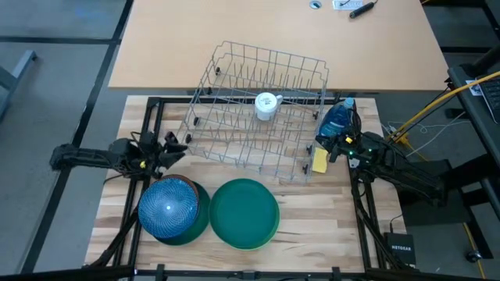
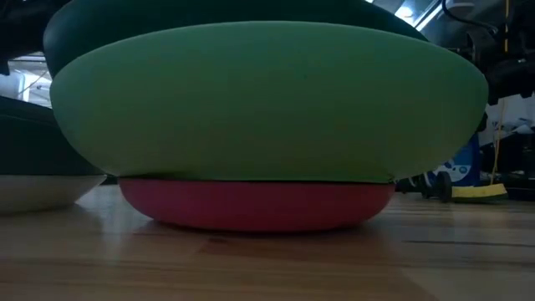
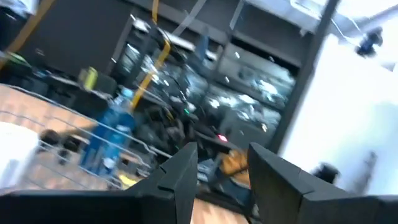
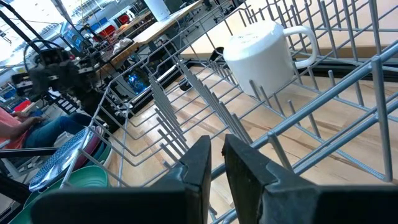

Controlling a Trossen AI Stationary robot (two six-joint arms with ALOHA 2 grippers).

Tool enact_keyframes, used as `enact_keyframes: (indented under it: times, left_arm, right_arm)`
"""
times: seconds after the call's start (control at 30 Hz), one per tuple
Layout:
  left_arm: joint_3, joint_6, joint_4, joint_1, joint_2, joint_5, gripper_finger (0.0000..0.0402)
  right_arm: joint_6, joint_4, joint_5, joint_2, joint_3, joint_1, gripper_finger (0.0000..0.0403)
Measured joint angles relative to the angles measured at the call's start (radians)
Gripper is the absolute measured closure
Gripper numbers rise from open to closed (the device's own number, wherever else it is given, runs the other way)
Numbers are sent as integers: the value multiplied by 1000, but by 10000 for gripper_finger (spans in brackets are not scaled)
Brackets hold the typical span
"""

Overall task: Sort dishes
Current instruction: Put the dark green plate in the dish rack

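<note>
— Dishes first: where do they sit?

— A stack of round bowls stands at the near left of my wooden tabletop, topped by a blue patterned bowl over a brown rim and a dark green one. Touching its right side is a large dark green round plate. From table height that second pile shows a light green bowl resting on a red dish.

— And the rack?

— The grey wire dish rack lies behind them, tilted, with one white ceramic mug lying in it among the tines.

— Your left jaws?

— My left gripper hovers just beside the rack's left end, above the stack, jaws parted with nothing between them.

— The right?

— My right gripper is at the rack's right end, next to the blue soap bottle and the yellow sponge. Its jaws stand nearly together with a narrow gap, holding nothing; the wrist camera looks past them through the wires to the mug.
</note>
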Motion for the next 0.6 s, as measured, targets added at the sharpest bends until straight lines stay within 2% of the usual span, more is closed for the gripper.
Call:
enact_keyframes:
  times: [0.17, 0.4, 0.6]
  left_arm:
    - [123, 104, 1, -122, 257, 1, 270]
    - [305, 369, -11, -272, 623, 14, 270]
    - [398, 343, -10, -340, 828, 14, 270]
  right_arm:
    - [0, 0, 0, 0, 0, 0, 350]
    - [0, 0, 0, 0, 0, 0, 350]
    - [0, -1, -16, 0, 0, 0, 350]
